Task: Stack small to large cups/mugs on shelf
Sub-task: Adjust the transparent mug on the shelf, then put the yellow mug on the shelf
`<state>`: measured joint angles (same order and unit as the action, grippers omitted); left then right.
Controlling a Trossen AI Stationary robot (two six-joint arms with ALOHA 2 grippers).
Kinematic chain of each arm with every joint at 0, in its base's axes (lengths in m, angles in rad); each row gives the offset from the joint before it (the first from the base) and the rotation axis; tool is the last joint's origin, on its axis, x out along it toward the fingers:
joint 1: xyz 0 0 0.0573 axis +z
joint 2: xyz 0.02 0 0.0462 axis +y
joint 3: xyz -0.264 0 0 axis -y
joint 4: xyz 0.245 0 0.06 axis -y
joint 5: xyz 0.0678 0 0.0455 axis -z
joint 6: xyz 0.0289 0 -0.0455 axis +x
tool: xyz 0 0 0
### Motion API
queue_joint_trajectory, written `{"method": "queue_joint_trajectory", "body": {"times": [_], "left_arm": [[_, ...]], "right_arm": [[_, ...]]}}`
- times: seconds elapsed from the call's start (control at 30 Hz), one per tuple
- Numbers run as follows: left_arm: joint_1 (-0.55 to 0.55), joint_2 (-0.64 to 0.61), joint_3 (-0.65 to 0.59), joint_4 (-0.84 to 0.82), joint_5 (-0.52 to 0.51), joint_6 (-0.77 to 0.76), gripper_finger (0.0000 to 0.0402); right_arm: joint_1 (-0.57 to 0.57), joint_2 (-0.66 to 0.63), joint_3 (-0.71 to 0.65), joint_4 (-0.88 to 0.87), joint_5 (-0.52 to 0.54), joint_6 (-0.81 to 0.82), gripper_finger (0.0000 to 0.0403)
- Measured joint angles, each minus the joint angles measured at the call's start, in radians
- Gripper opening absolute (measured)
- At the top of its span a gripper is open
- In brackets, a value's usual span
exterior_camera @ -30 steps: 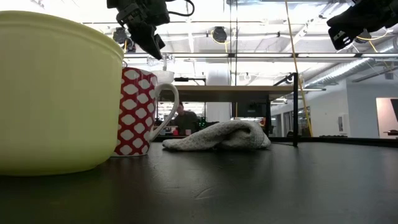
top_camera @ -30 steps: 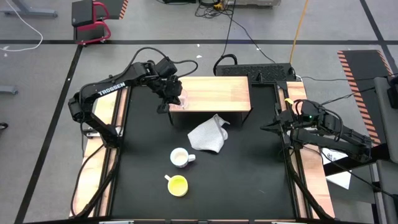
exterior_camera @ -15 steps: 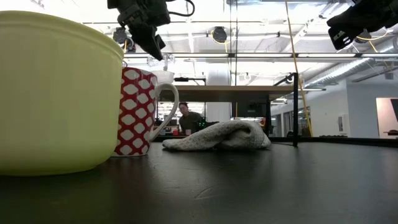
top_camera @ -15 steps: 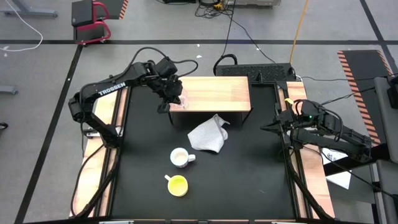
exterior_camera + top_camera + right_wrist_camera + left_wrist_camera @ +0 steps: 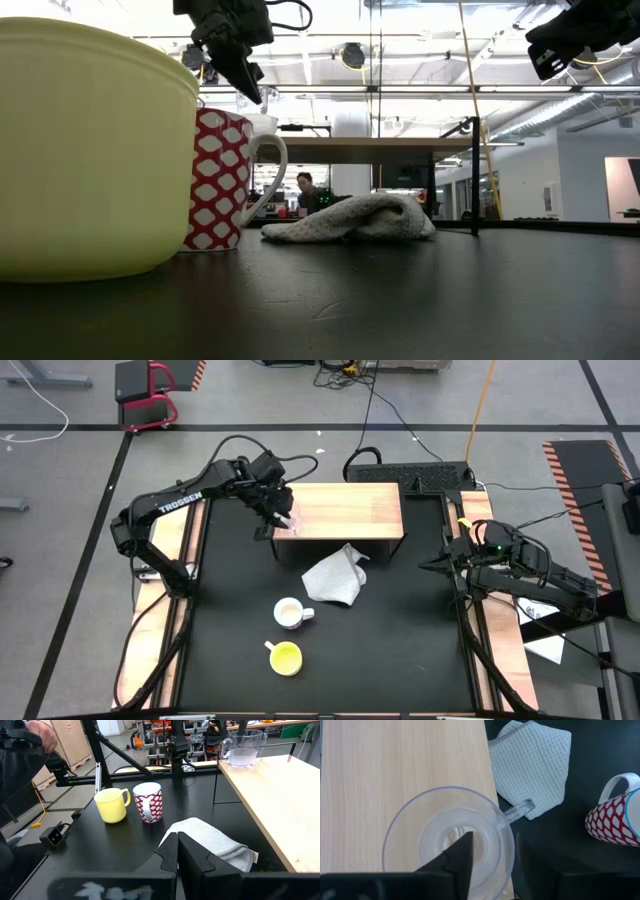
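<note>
The clear glass cup (image 5: 420,830) stands upright on its base at the near left corner of the light-wood shelf (image 5: 350,510). My left gripper (image 5: 490,855) is open above it, one finger inside the cup and one outside, by the handle. The white red-patterned mug (image 5: 289,613) and the yellow cup (image 5: 286,657) stand on the black tabletop, nearer the front edge. My right gripper (image 5: 177,850) is shut and empty, held back at the table's right side (image 5: 430,565). My left gripper comes slanting down from the left and straddles the glass cup's wall (image 5: 506,840) beside the handle (image 5: 517,810), one finger inside and one outside. I cannot tell whether either finger touches the glass. The cup stands upright on the shelf.
A grey-white cloth (image 5: 335,580) lies crumpled on the tabletop in front of the shelf, between it and the mug. Most of the shelf top to the right of the glass cup is bare wood (image 5: 280,795). In the low view a person shows in the room far behind the table.
My left gripper has opened over the glass cup without shifting from its place. The cup stands on the shelf corner as before.
</note>
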<state>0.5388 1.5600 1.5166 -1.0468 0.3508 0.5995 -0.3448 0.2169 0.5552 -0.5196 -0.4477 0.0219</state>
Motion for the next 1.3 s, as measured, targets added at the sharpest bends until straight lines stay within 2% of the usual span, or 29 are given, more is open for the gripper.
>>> {"method": "queue_joint_trajectory", "body": {"times": [0.27, 0.7, 0.77, 1.3], "left_arm": [[0.000, -0.001, 0.000, 0.001, 0.002, -0.006, 0.0207], [-0.001, -0.002, 0.006, -0.005, -0.014, -0.007, 0.0209], [-0.001, -0.002, 0.021, -0.027, -0.043, -0.019, 0.0209], [-0.057, -0.003, 0.250, -0.206, -0.048, -0.089, 0.0209]], "right_arm": [[0.000, 0.000, 0.000, 0.000, 0.000, 0.000, 0.0000], [0.000, 0.000, 0.000, 0.000, 0.000, 0.000, 0.0000], [0.000, 0.000, 0.000, 0.000, 0.000, 0.000, 0.0000], [0.000, 0.000, 0.000, 0.000, 0.000, 0.000, 0.0000]]}}
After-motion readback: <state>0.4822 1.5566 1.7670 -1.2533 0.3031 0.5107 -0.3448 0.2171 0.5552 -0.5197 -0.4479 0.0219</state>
